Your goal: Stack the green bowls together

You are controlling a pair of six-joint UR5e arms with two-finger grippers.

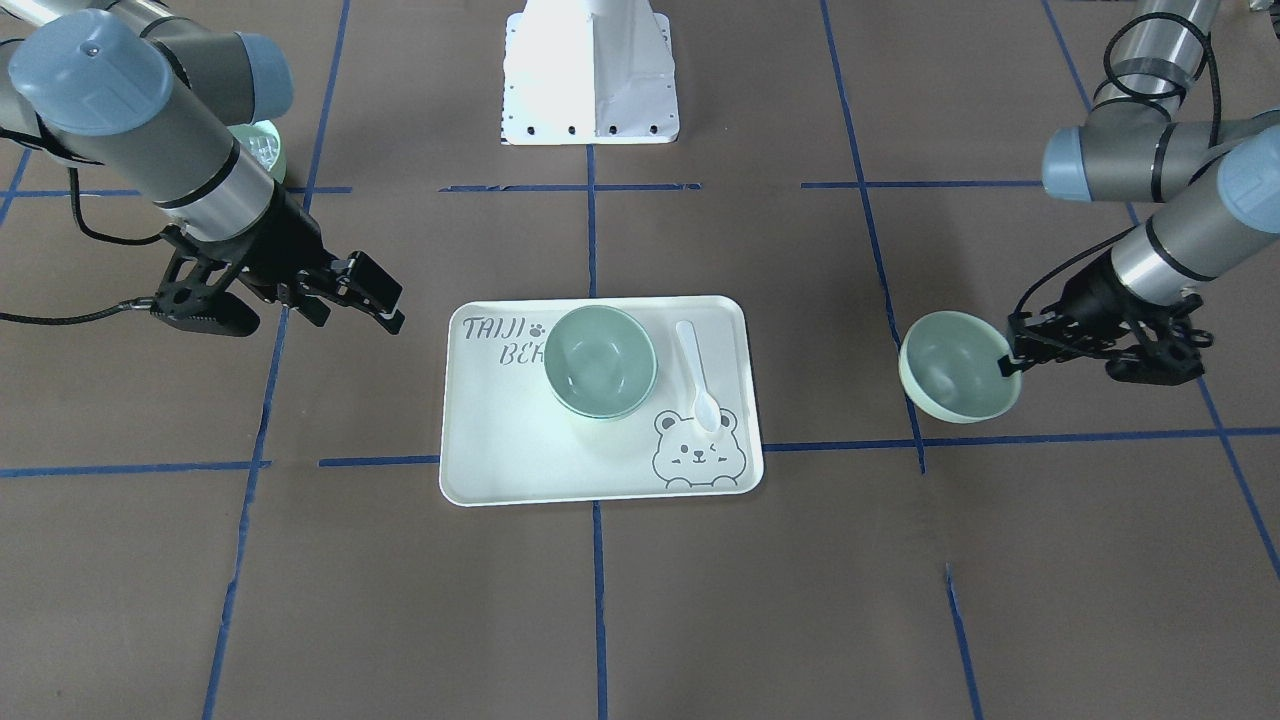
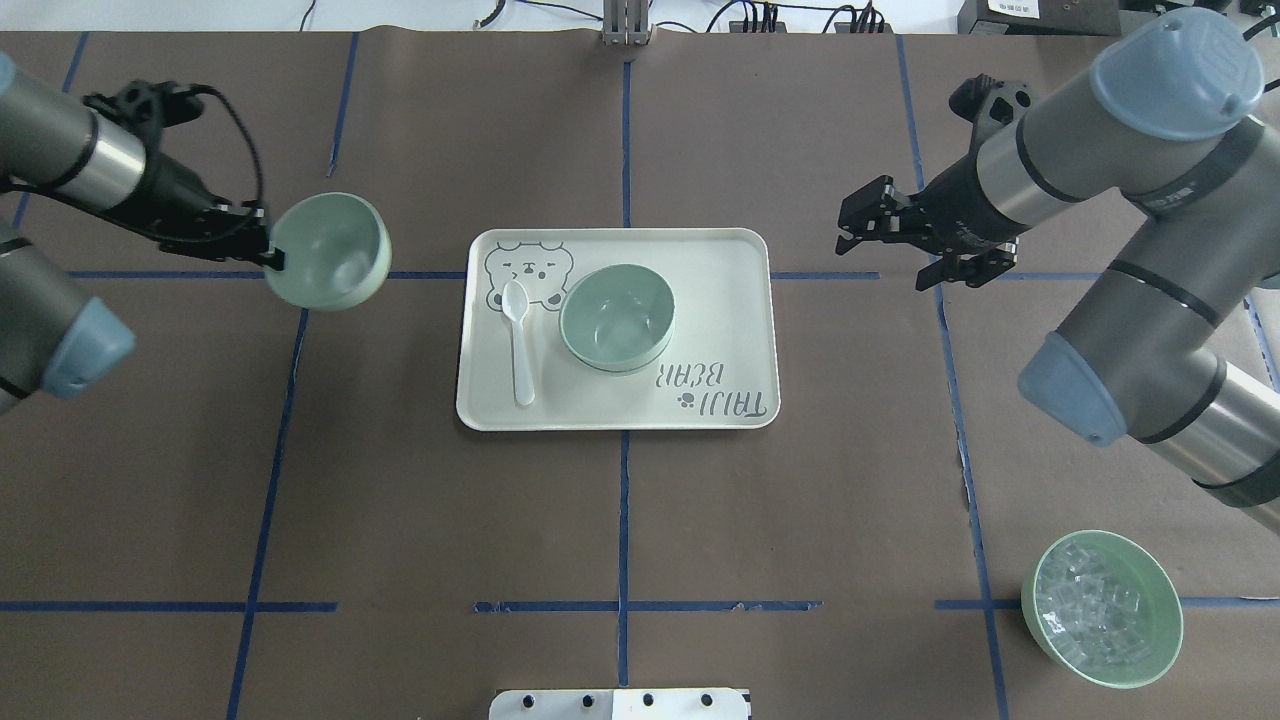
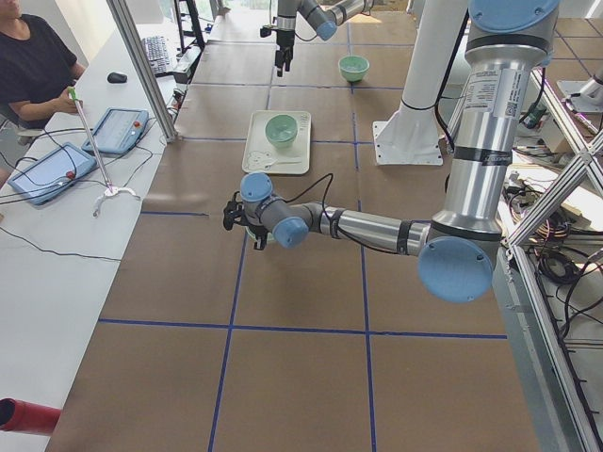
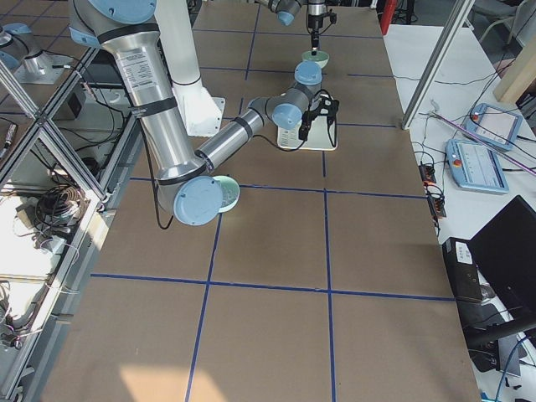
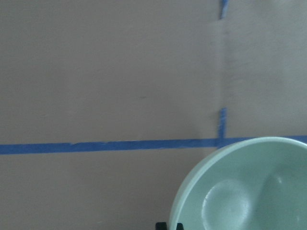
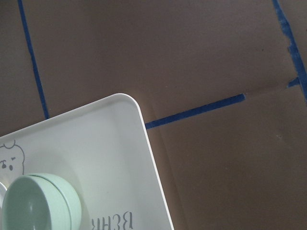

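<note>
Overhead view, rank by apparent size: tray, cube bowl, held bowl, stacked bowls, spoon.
1. tray
2. cube bowl
3. held bowl and stacked bowls: look alike, held one may be nearer the camera, so tied
4. spoon

Grey-and-silver tubular left arm [image 2: 60, 150] and right arm [image 2: 1060, 150], capped pale blue at the joints and ringed with dark bands, trail looping black cables [image 1: 60, 320] just behind the black left gripper [image 2: 272, 255] and right gripper [image 2: 846, 222].
</note>
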